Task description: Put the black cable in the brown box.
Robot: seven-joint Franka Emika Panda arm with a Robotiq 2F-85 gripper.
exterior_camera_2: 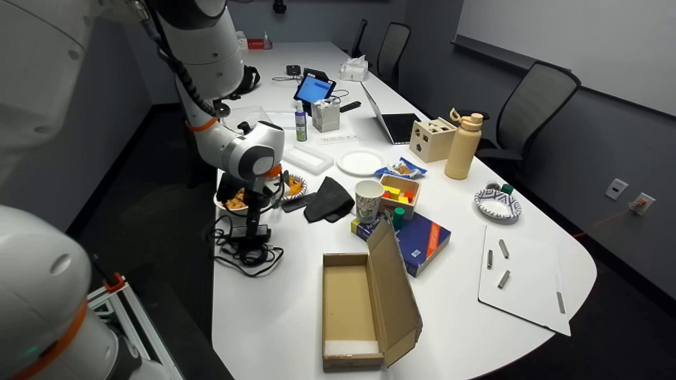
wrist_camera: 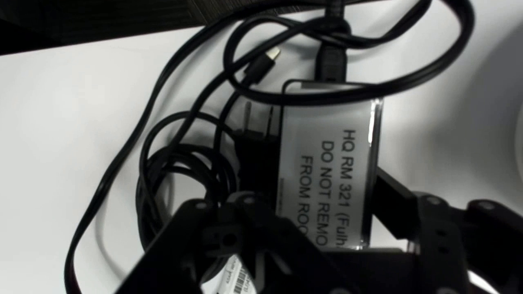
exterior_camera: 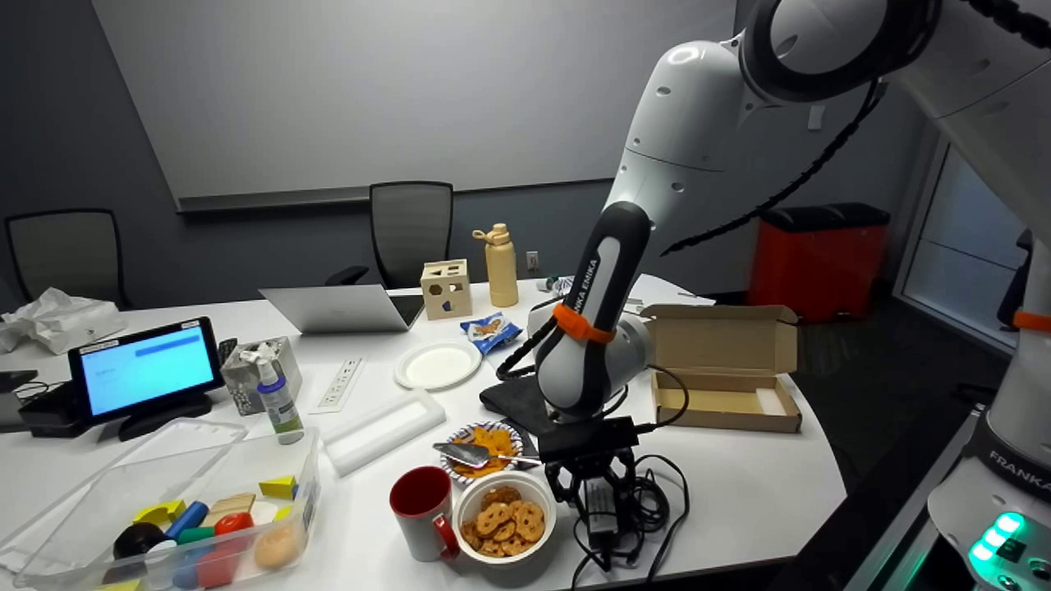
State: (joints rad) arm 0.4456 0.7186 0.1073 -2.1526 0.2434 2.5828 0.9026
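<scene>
Black cable (in loose, overlapping loops), apart from the open brown box

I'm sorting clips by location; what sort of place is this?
Most likely an office meeting room: it has a large whiteboard and mesh-backed chairs along a long white conference table.

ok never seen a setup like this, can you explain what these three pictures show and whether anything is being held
The machine is a white robot arm ending in black fingers. Two pictures come from cameras outside it; the close-up comes from a camera on its wrist. On the white table are a looping black cable, an open brown box, a laptop, a white plate and a mug, among other things. Between the fingers is a labelled block, probably a power adapter. They are closing on it, but aren't gripping it yet.
</scene>
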